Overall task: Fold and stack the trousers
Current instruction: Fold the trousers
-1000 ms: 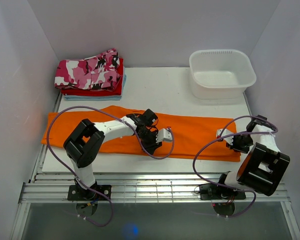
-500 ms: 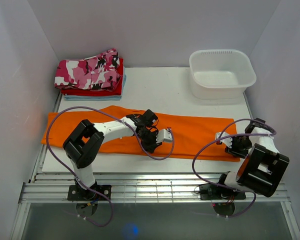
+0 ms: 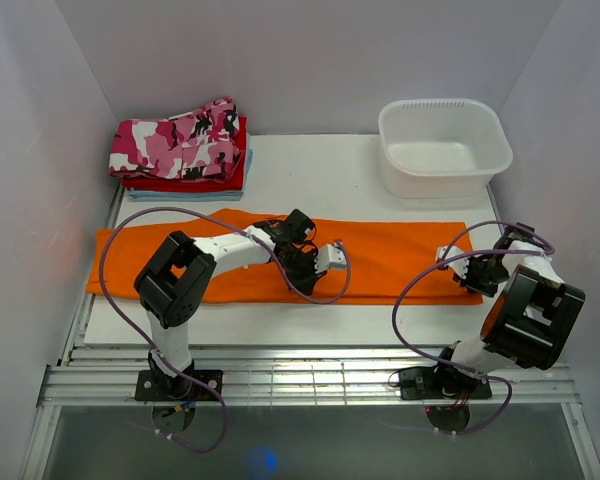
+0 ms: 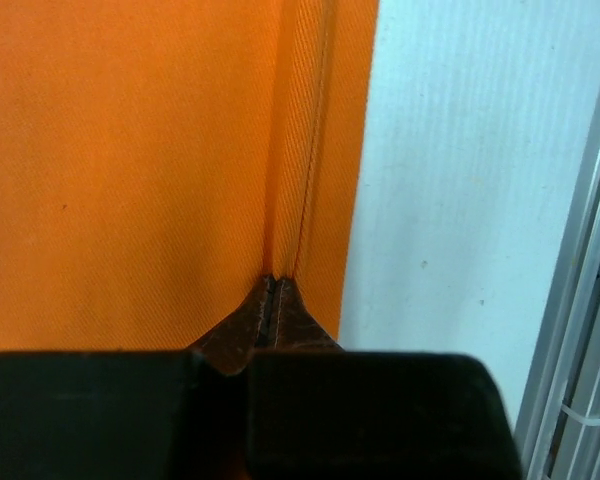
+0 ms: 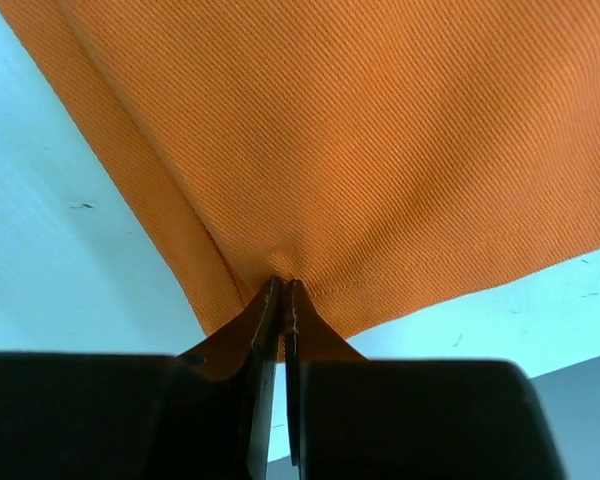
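Position check: the trousers (image 3: pixel 400 258) lie spread flat in a long band across the middle of the table (image 3: pixel 320 175), running from 9 o'clock to 3 o'clock in my overhead view. The orange cloth looks smooth, with its 9 o'clock end reaching the table's edge.

Left gripper (image 3: pixel 305 280) is down on the cloth about midway along its length, at the 6 o'clock edge. From the left wrist camera I see both fingertips (image 4: pixel 260 310) pressed together, with a narrow ridge of the hem pinched between them. White table shows just beside that hem.

Right gripper (image 3: pixel 472 282) sits at the 3 o'clock end of the band, on the corner nearest the arm bases. From the right wrist camera I see the fingers (image 5: pixel 263 320) closed to a thin slit. A small pucker of orange fabric is caught at their tips, right by the corner seam.

Other items noted: a white tub (image 3: pixel 440 182) stands at 1 o'clock, well apart from the cloth. At 11 o'clock I see a folded stack, with a camouflage garment (image 3: pixel 175 140) on top of a red garment (image 3: pixel 230 172).
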